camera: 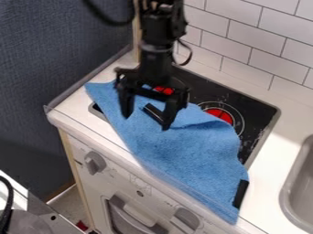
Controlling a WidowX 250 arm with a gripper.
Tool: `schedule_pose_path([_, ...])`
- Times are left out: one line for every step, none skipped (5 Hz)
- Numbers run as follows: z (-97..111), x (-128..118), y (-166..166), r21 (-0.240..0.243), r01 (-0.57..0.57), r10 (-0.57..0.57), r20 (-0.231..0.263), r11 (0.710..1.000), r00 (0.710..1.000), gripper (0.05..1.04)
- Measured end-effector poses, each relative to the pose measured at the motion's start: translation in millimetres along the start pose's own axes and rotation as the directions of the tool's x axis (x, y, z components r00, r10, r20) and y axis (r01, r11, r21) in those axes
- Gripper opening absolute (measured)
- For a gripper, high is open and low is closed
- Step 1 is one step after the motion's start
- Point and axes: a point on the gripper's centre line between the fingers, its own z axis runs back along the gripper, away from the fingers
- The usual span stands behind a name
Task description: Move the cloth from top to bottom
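Note:
My gripper (147, 120) hangs over the upper left part of the blue cloth (183, 148), its two fingers spread apart and pointing down. The cloth lies slantwise over the stove top, from the counter's left side to the front edge at the lower right, where its corner hangs over. A fold runs across it to the right of the gripper. Beside the right finger a short black strip shows against the cloth, and another black strip (241, 194) is at its lower right edge. Whether the fingertips touch the cloth, I cannot tell.
The black stove top (260, 118) shows behind the cloth, with two red burner centres. A grey sink (298, 192) is at the right. White tiles (260, 43) rise behind the counter. Knobs (94, 162) and an oven handle are on the front face, and a dark wall stands left.

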Motion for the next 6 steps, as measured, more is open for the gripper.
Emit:
schedule_pose_path([13.5, 20.2, -32.6, 0.005, 0.097, -0.097, 0.027, 0.995, 0.995, 1.0])
schedule_pose_path([30.1, 44.7, -75.7, 0.022, 0.228, -0.229, 0.047, 0.973, 0.972, 1.0])
schedule_pose_path([31.7, 60.8, -107.2, 0.003, 0.326, -0.326, 0.037, 0.945, 0.945, 1.0])
schedule_pose_path([26.7, 69.2, -131.1, 0.009, 0.381, -0.381, 0.034, 0.925, 0.924, 1.0])
schedule_pose_path([30.6, 69.4, -154.0, 0.011, 0.392, -0.392, 0.074, 0.92, 0.917, 1.0])
schedule_pose_path([28.5, 77.3, -154.0, -0.002, 0.37, -0.367, 0.121, 0.929, 0.922, 1.0])
